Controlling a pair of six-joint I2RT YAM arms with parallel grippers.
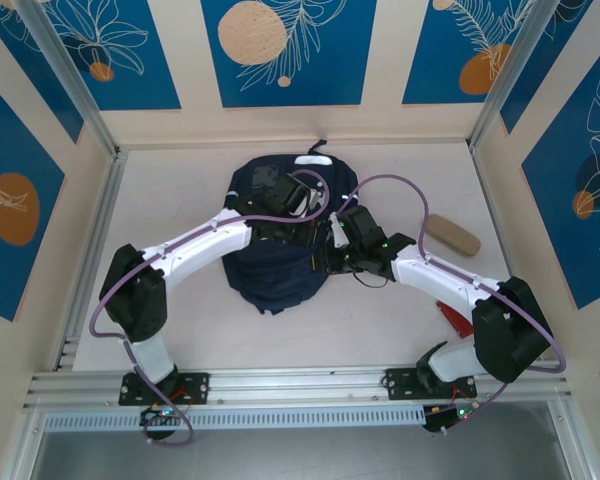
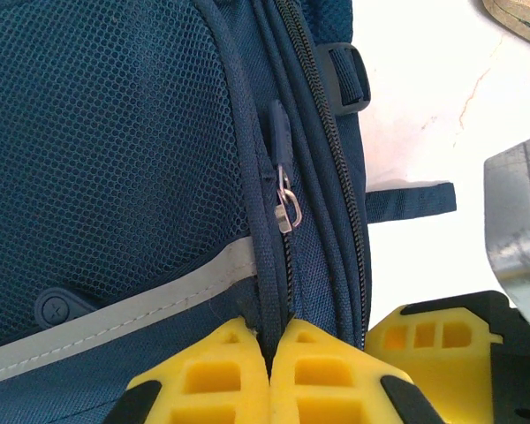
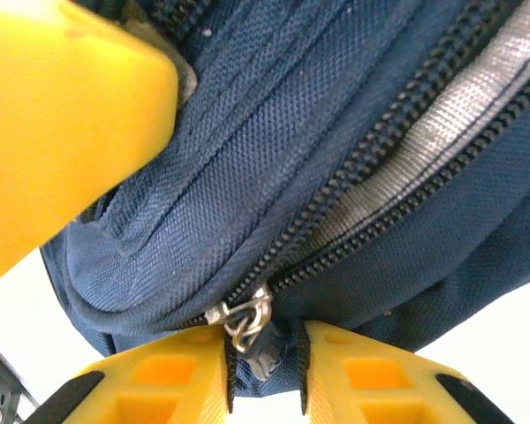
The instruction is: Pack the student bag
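Left tool (image 2: 268, 340) pinches student bag (image 2: 115, 132).

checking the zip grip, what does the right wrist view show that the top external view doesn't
Only the right wrist view: the zipper pull lying between the right gripper's fingers, and the grey stripe up close. The pull is not pinched yet.
Only the top external view: the student bag's whole outline, the left arm and right arm reaching onto it, plus a tan oblong object and a red item on the table.
Both views: the navy bag fabric with the right gripper at its edge.
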